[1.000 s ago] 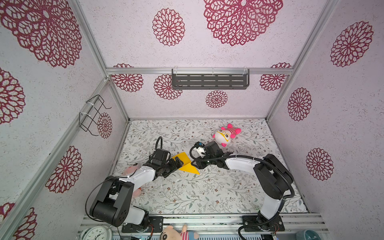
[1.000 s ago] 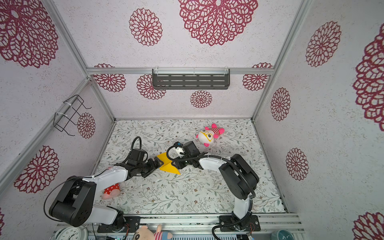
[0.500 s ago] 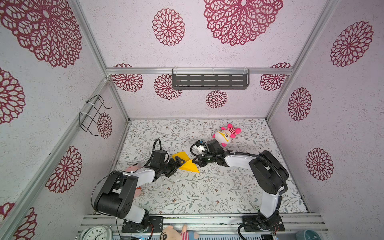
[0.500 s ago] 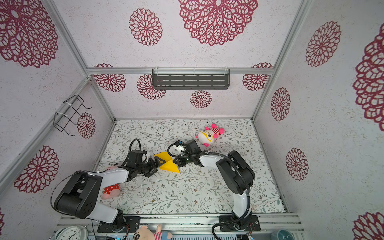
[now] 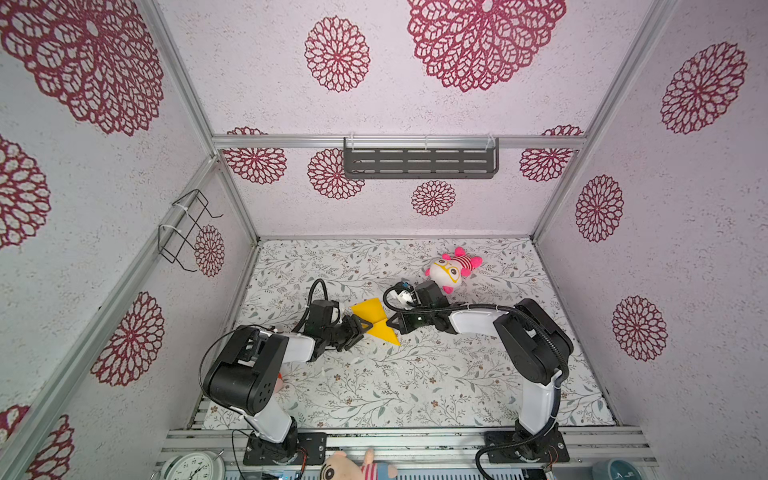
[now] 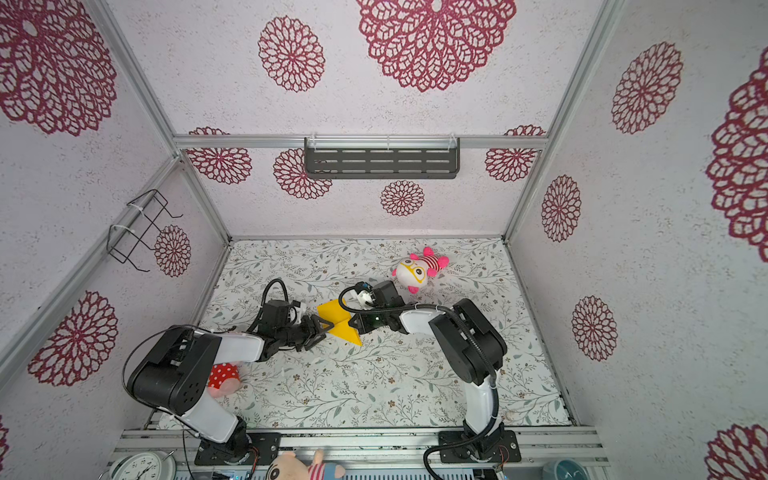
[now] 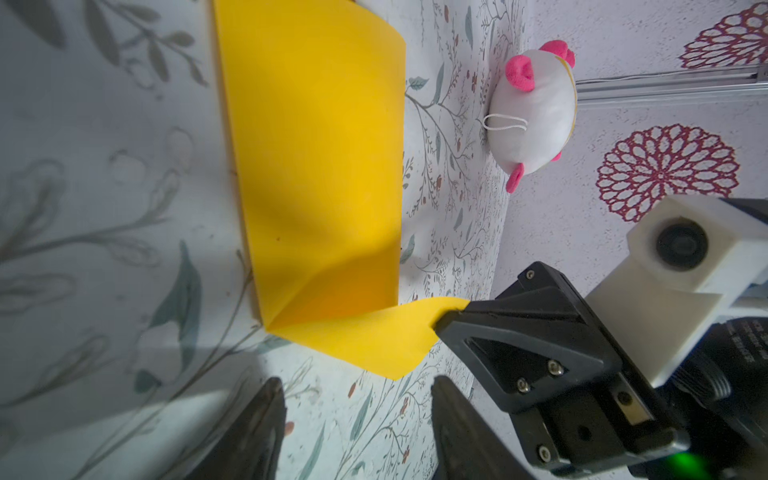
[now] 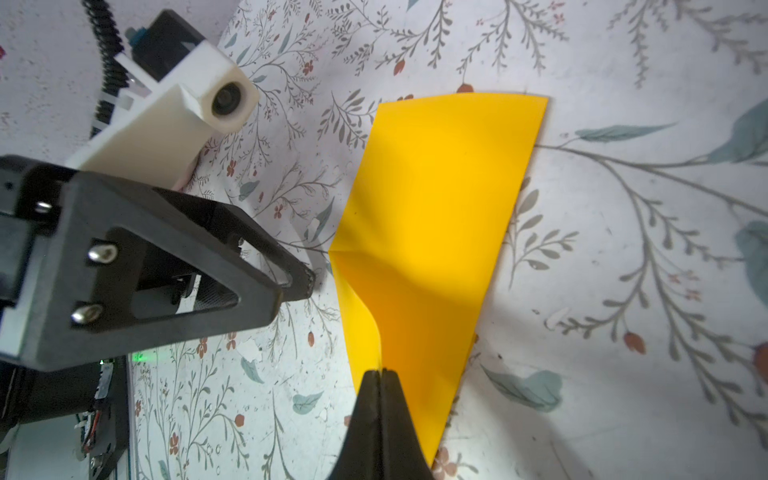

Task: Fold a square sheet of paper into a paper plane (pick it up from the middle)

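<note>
Right gripper (image 8: 381, 372) now clamped on paper (image 8: 436, 199), left gripper (image 7: 355, 386) narrowed

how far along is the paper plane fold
Early. Done: the yellow paper shows a crease and does not lie flat. In hand: the right hand is shut on its raised flap; the left hand sits open beside it, holding nothing. Left: nose and wing folds; no pointed dart shape yet.

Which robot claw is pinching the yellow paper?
The right gripper: its jaws are shut on the yellow paper. The left gripper stands open.
</note>
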